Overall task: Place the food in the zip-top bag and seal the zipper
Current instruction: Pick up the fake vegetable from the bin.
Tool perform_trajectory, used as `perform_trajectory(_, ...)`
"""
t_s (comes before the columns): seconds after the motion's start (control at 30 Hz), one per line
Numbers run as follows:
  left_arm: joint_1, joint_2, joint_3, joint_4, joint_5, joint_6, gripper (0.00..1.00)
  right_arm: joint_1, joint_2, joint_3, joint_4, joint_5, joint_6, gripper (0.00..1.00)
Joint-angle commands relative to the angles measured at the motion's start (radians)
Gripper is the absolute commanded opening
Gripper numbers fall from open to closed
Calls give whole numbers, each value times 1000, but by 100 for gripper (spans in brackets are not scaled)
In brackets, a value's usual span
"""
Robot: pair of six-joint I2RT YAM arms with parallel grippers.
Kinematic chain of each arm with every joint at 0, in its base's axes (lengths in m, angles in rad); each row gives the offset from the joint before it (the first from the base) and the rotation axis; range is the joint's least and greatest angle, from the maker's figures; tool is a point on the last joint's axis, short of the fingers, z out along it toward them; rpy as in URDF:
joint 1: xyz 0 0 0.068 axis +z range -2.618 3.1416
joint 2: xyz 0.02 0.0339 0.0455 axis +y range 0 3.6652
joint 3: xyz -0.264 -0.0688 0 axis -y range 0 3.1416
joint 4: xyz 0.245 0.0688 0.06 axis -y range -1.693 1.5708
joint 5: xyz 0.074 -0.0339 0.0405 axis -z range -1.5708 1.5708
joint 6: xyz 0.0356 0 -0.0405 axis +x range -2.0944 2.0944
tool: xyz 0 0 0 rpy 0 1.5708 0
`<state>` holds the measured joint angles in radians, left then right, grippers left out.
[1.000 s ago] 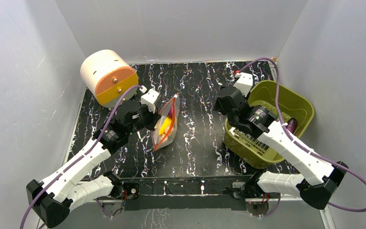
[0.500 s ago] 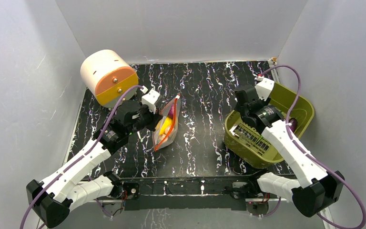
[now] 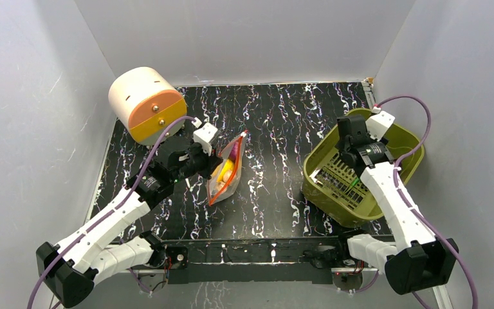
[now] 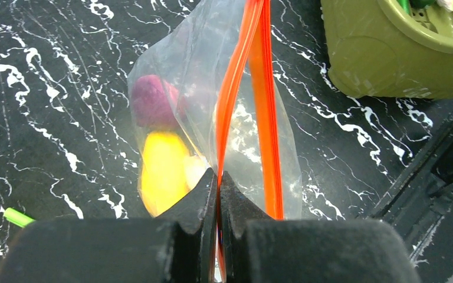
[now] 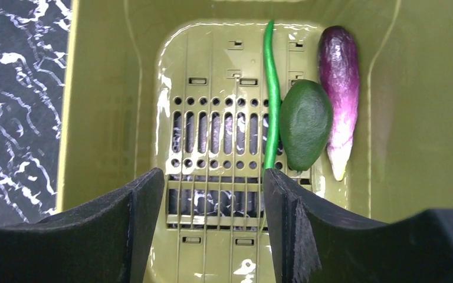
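Note:
The clear zip-top bag (image 3: 224, 172) stands tilted on the black table, mouth up. My left gripper (image 4: 218, 177) is shut on one side of its orange-red zipper (image 4: 236, 88); the other strip (image 4: 266, 130) hangs apart, so the mouth gapes. Inside the bag lie a yellow lemon (image 4: 162, 171), a pink-purple round piece (image 4: 151, 103) and a beige lump (image 4: 196, 170). My right gripper (image 5: 212, 177) hangs open over the olive basket (image 5: 106, 88), nothing between its fingers. A purple eggplant (image 5: 338, 73), a dark green oval piece (image 5: 305, 124) and a long green stalk (image 5: 271, 88) lie on the basket's floor.
The basket (image 3: 315, 188) stands at the right of the table, near the right wall. A cream and orange drum (image 3: 146, 104) sits at the back left, just behind my left gripper (image 3: 207, 161). A short light-green stick (image 4: 17, 217) lies on the table left of the bag.
My right arm has swung right, from the basket's left rim to over its middle, and its jaws have widened a little. The left gripper and bag have barely moved.

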<state>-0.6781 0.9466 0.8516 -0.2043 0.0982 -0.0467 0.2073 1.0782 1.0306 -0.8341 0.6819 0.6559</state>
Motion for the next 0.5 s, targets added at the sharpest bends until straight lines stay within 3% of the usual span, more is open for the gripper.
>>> perform_trajectory(0.0,-5,-29,-1,40,75,-14,0,-61,44,19,57,42,13,61)
perform_trajectory(0.23,-5,-64,-13,44,74,-15,0,-197,146,19,169,25,-4,60)
perform_trajectory(0.47,-5,-61,-12,55,108,-24,0,-347,229,3,224,39,-40,65)
